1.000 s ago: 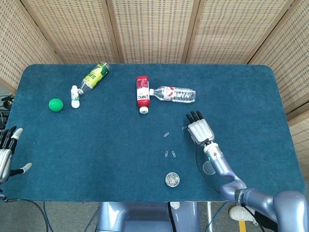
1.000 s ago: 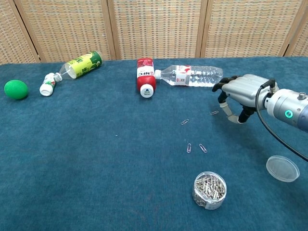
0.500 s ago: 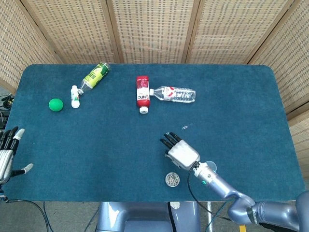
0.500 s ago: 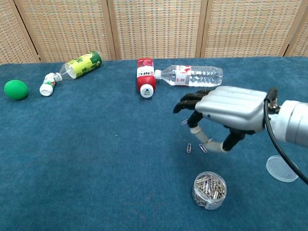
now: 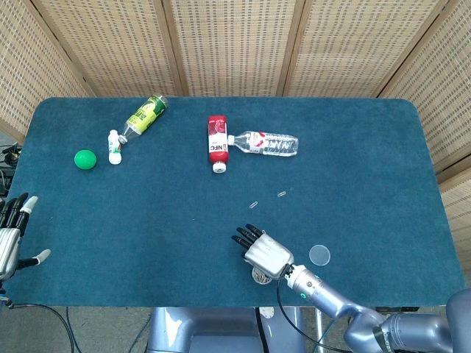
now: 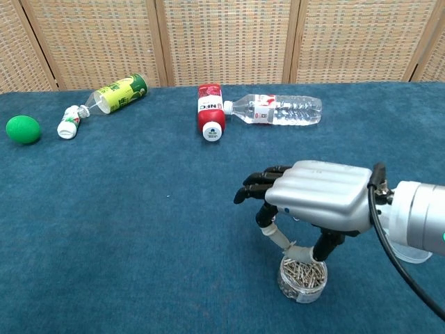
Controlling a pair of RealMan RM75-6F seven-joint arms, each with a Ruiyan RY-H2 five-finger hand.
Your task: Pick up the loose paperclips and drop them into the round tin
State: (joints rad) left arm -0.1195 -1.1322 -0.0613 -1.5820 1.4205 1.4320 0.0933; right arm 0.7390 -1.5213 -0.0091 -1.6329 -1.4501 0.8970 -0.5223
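Note:
My right hand (image 6: 316,202) hovers palm down over the round tin (image 6: 302,276), which holds several paperclips. Its thumb and one finger meet just above the tin's mouth; anything pinched there is too small to see. From the head view the same right hand (image 5: 263,252) covers most of the tin (image 5: 257,276). Two loose paperclips (image 5: 254,204) (image 5: 281,194) lie on the blue cloth beyond the hand. My left hand (image 5: 11,234) rests at the table's left edge with fingers spread, holding nothing.
The tin's clear lid (image 5: 319,255) lies to the right of the hand. At the back lie a red bottle (image 6: 211,111), a clear water bottle (image 6: 278,109), a green bottle (image 6: 117,93), a small white bottle (image 6: 69,124) and a green ball (image 6: 23,129).
My right hand has swept from the far paperclip back toward the table's near edge and now hangs over the tin. It hides the two nearer clips. The left hand has stayed put.

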